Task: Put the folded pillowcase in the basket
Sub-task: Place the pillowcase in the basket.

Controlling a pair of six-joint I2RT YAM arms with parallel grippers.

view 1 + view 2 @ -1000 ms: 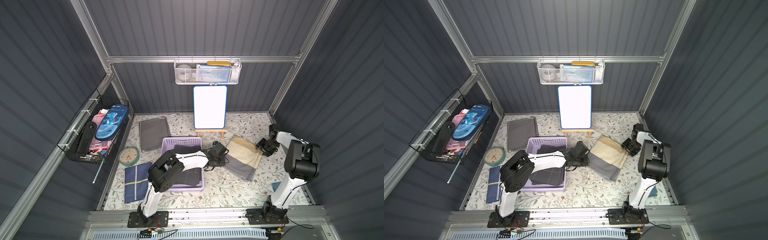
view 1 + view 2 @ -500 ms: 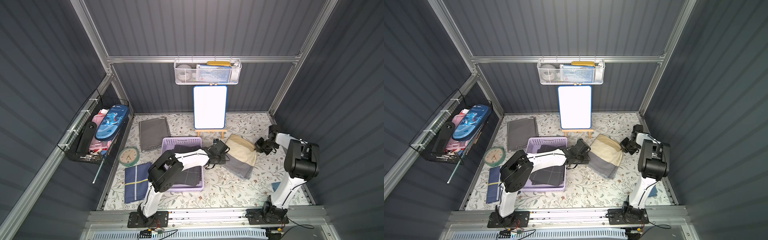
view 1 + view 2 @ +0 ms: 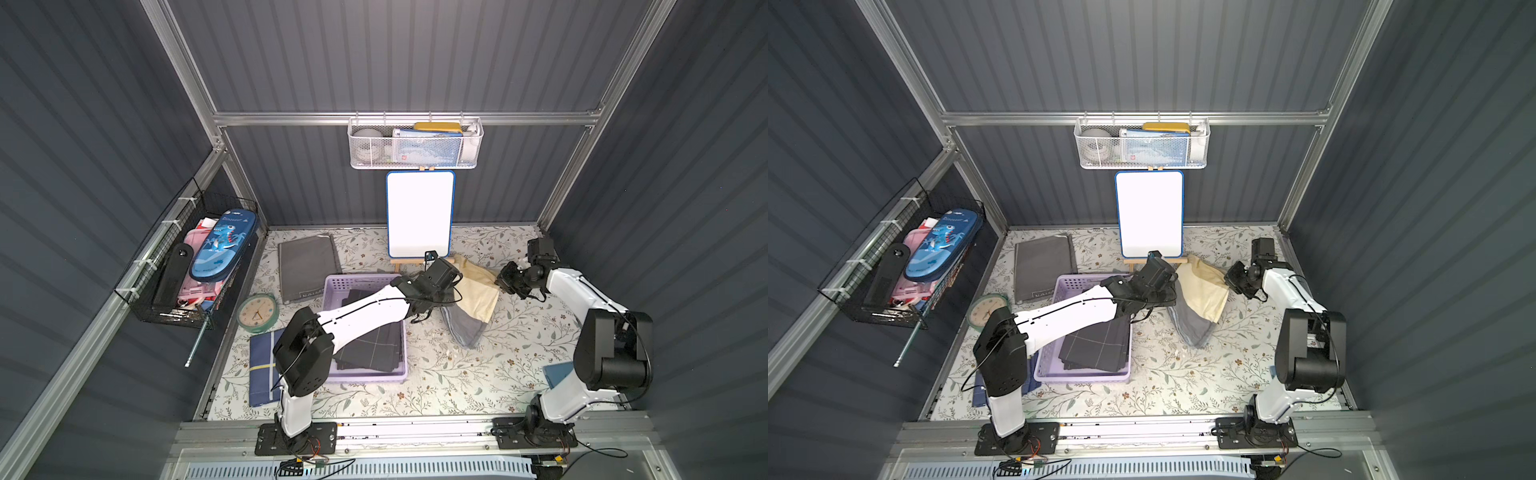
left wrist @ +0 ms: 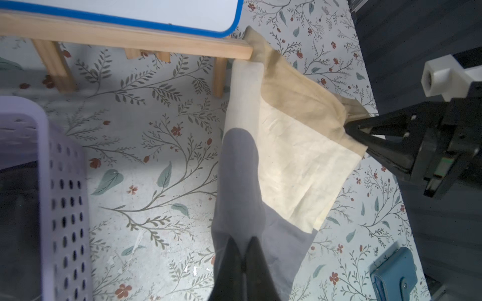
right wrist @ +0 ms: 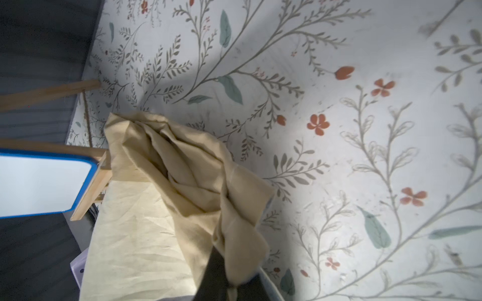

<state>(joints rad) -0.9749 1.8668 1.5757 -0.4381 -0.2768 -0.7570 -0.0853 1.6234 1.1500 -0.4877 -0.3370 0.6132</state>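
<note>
The folded pillowcase [image 3: 476, 291] [image 3: 1202, 293], cream on one half and grey on the other, hangs bunched between both grippers just right of the basket. My left gripper [image 4: 243, 241] [image 3: 449, 296] is shut on its grey part. My right gripper [image 5: 232, 286] [image 3: 501, 280] [image 4: 348, 127] is shut on a crumpled cream corner [image 5: 234, 229]. The shallow pale lilac basket [image 3: 365, 376] [image 3: 1084, 378] [image 4: 65, 182], with rows of holes in its walls, holds a dark lined cloth [image 3: 374, 345] under my left arm.
A whiteboard on a wooden easel [image 3: 419, 216] stands right behind the pillowcase. A grey folded cloth [image 3: 307, 266], a clock [image 3: 257, 311] and a navy cloth [image 3: 262, 365] lie left of the basket. A blue wallet [image 4: 393, 273] lies near my right arm's base.
My right gripper has shut on the cream corner and moved left. The pillowcase, flat on the table before, is now bunched up and narrower. My left gripper has shut on the grey part.
</note>
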